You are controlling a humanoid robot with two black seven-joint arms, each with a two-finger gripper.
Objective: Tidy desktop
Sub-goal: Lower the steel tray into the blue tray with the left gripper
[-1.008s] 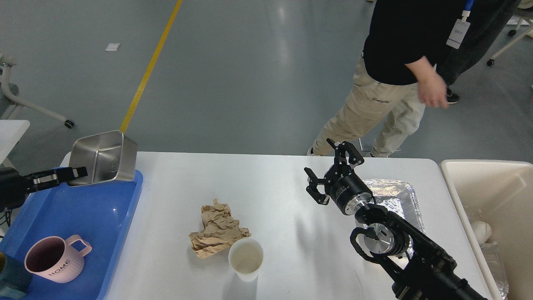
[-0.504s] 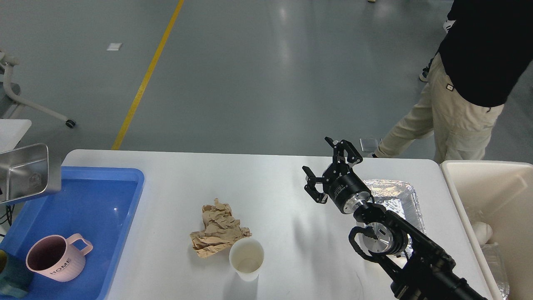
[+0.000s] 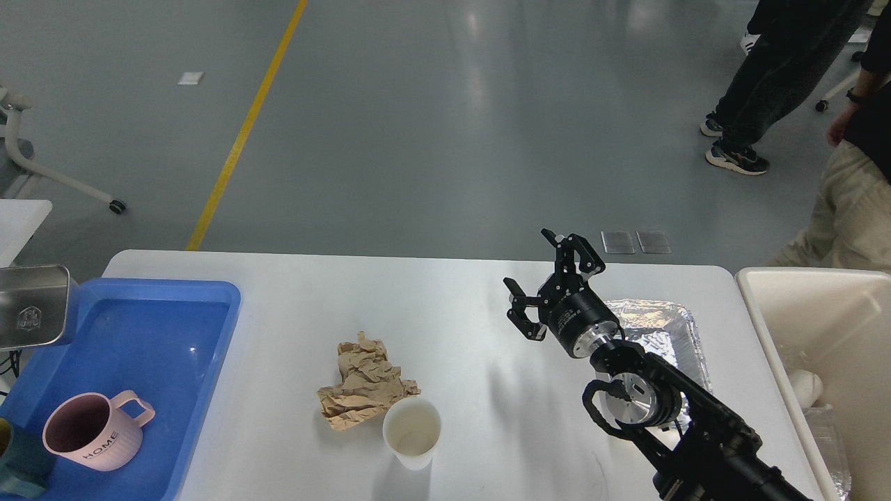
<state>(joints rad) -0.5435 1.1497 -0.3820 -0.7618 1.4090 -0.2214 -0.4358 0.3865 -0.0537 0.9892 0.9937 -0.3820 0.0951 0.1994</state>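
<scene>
The white desktop (image 3: 445, 292) fills the lower part of the head view. On it lie a crumpled brown paper (image 3: 365, 383) and an upright, empty white paper cup (image 3: 412, 431) touching its right side. A foil tray (image 3: 654, 323) sits at the right, partly hidden by my right arm. My right gripper (image 3: 541, 284) is open and empty, raised above the desktop just left of the foil tray. A steel box (image 3: 35, 306) hangs at the left edge, above the blue tray's far left corner. My left gripper is out of view.
A blue tray (image 3: 160, 334) at the left holds a pink mug (image 3: 94, 431) and a teal object (image 3: 17, 463). A cream bin (image 3: 821, 327) with some rubbish stands off the right end. People (image 3: 849, 202) stand on the floor at the far right.
The steel box has moved left, from above the blue tray's far edge to the view's left edge, and my left gripper has left the view. The person has walked off to the right. My right gripper has barely moved.
</scene>
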